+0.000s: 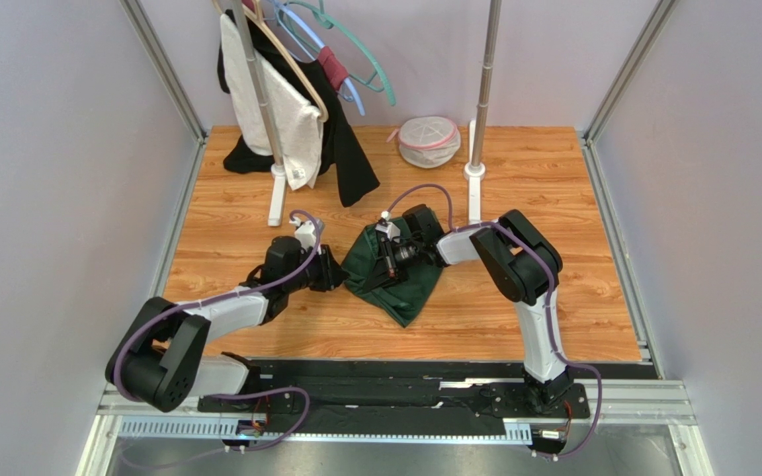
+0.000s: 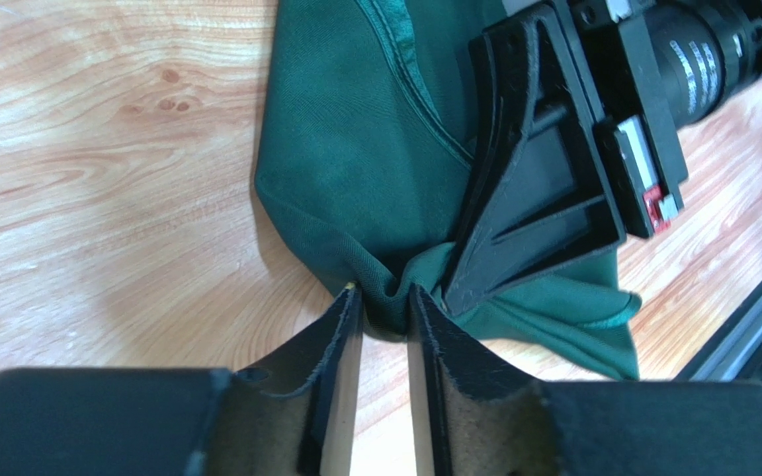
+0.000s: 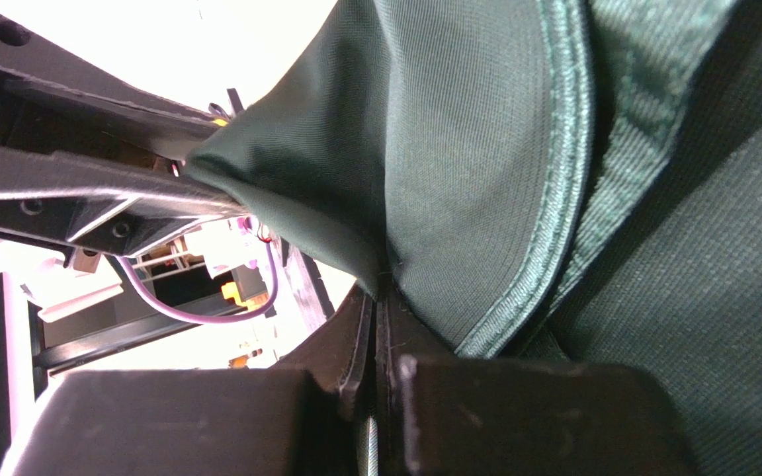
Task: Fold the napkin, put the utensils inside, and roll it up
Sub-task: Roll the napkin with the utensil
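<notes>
The dark green napkin lies crumpled on the wooden table, mid-centre. My left gripper is at its left edge. In the left wrist view the left gripper pinches a bunched fold of the napkin between its fingertips. My right gripper is on the napkin's top. In the right wrist view the right gripper is shut on the napkin near a stitched hem. The right gripper's black finger stands close beside the left one. The fork is not in view.
A clothes rack with dark and white garments and hangers stands at the back left. A second pole stands at the back centre, with a white and pink mesh bag beside it. Metal frame rails border the table.
</notes>
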